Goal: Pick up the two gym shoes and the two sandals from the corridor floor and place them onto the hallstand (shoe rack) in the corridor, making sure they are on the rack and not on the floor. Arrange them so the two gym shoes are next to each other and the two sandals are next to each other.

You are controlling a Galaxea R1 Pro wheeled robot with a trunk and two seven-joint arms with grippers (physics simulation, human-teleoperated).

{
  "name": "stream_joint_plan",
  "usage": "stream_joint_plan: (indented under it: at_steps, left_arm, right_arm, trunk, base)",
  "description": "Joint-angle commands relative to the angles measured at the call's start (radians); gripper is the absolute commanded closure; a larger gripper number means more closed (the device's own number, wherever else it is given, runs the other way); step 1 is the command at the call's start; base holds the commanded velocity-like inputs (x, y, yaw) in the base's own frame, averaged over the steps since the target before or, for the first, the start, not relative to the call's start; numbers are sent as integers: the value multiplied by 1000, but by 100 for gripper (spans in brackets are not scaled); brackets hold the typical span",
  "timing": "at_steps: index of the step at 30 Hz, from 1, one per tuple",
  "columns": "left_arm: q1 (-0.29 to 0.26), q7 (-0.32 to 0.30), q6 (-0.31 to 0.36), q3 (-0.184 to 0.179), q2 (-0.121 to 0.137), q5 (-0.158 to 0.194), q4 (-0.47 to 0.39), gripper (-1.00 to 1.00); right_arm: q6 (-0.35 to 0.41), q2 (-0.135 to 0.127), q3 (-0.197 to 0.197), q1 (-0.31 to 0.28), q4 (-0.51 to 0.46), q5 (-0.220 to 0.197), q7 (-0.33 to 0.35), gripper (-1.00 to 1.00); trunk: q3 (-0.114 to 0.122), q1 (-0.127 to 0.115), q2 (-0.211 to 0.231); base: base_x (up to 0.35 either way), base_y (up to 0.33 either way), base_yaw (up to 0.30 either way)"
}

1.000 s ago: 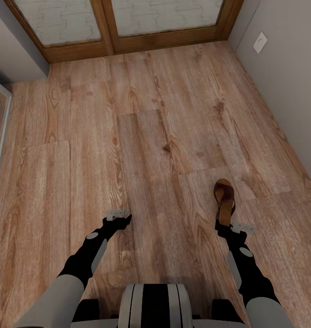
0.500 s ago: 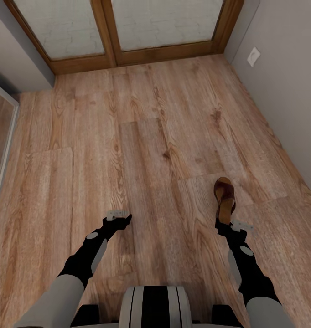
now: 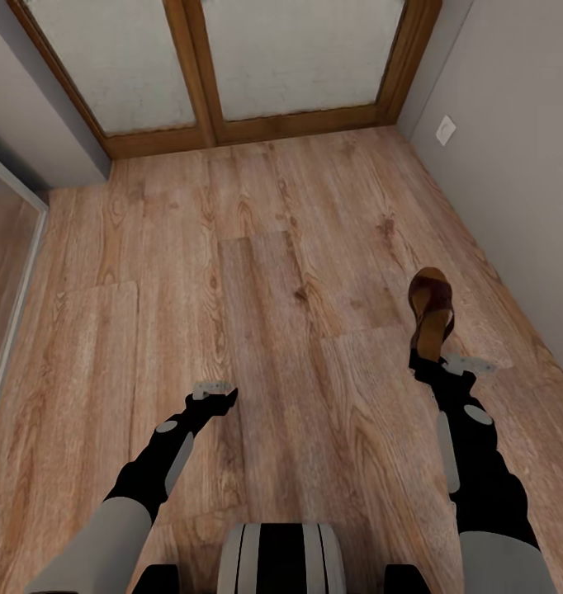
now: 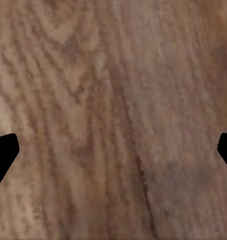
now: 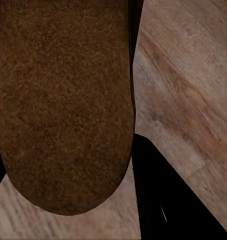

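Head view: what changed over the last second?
The right gripper lifted the sandal up and outward toward the right wall; it stays shut on the sandal's heel end. The camera also shifted, so the doors and corridor floor sit lower in frame. The left gripper kept its pose, open and empty above the floor.

Wood plank floor [image 3: 257, 330] all over, grey walls [image 3: 521, 165] either side, clear glass doors [image 3: 232, 58] in wooden frames at the far end.

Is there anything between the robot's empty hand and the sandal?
Nothing visible. Between the open left hand and the sandal, which the right hand holds, there is just bare corridor floor.
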Motion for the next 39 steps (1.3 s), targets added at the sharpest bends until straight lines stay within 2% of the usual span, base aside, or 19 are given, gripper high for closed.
stream_joint_plan:
  at_steps: [1,2,5,6,10,18,26,39]
  left_arm:
    - [0,-7,8,5,-1,2,-2,-100]
    - [-1,-7,14,5,-3,3,-3,-100]
    - [-1,-6,45,5,-15,3,-9,-100]
    - [-1,-5,99,4,-25,1,-17,-100]
    - [0,-4,116,5,-25,1,-19,-100]
    - [0,-5,117,6,-24,2,-19,-100]
    - [0,-5,117,7,-23,2,-19,-100]
    - [0,-5,114,6,-23,2,-19,-100]
  right_arm:
    - [26,1,0,0,-33,0,-2,100]
    - [48,1,0,0,-66,0,-1,100]
    - [57,2,0,1,-79,-1,-1,100]
    - [62,2,-1,1,-89,1,-2,100]
    - [64,2,1,2,-90,3,-3,100]
    - [63,2,28,2,-90,3,-3,100]
    - [63,3,37,2,-90,1,-3,100]
    - [63,2,37,1,-90,2,-3,100]
  trunk:
    - [3,-1,0]
    - [7,-1,0]
    - [19,-2,1]
    - [23,-3,1]
    - [38,-5,2]
    - [70,-8,4]
    - [112,-12,6]
    - [134,-12,6]
  base:
    - [0,0,0]
    - [0,0,0]
    - [0,0,0]
    - [0,0,0]
    - [0,0,0]
    - [0,0,0]
    - [0,0,0]
    - [0,0,0]
